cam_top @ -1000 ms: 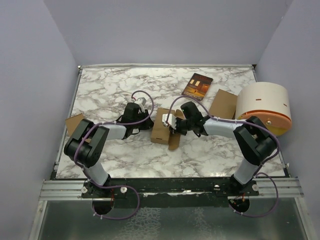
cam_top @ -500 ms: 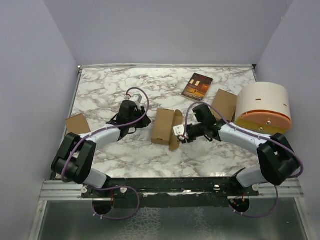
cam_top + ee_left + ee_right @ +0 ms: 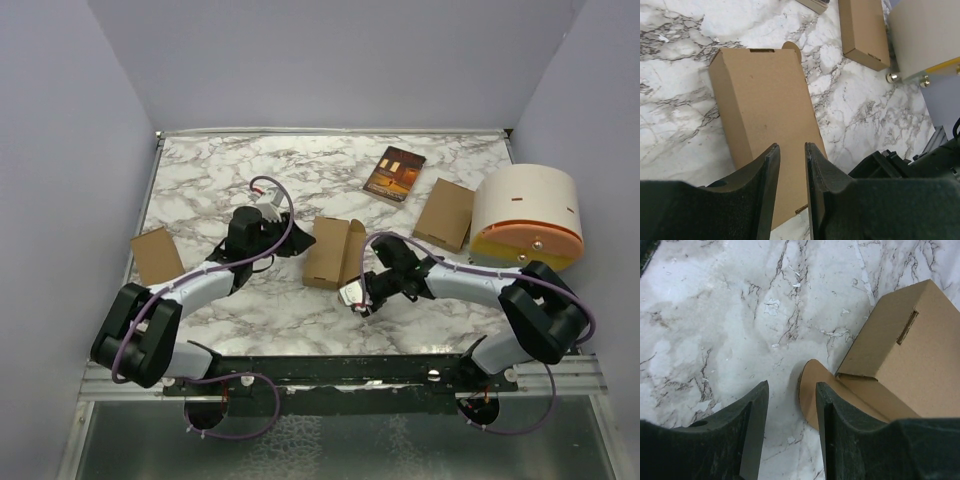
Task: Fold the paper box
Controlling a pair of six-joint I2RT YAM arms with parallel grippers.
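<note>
1. Top view:
   - The paper box [image 3: 325, 250] lies at mid-surface [image 3: 220, 180] between the two arms, with a flap standing open along its right side.
   - The left gripper [image 3: 298, 245] sits at the box's left edge.
   - The right gripper [image 3: 356, 294] is just off the box's near right corner.
   - A second cardboard box [image 3: 157, 255] lies at the left edge.
   - A third cardboard box [image 3: 444, 213] lies to the right, beside the white drum [image 3: 527, 210].
   - A dark booklet [image 3: 394, 172] lies farther back.
2. Left wrist view:
   - The left gripper [image 3: 791, 147] has its jaws a narrow gap apart, with nothing between them.
   - The paper box [image 3: 762, 105] lies flat on the surface [image 3: 670, 125], its near end under the fingertips. Whether they touch it cannot be told.
   - The third cardboard box [image 3: 862, 30] and the white drum [image 3: 925, 40] are beyond.
3. Right wrist view:
   - The right gripper [image 3: 791, 386] is parted moderately and holds nothing. Bare surface [image 3: 715, 315] shows between the jaws.
   - The paper box [image 3: 900, 365] lies to its right.
   - The box's rounded flap [image 3: 810, 395] rests on the surface beside the right finger [image 3: 832, 425].
</note>
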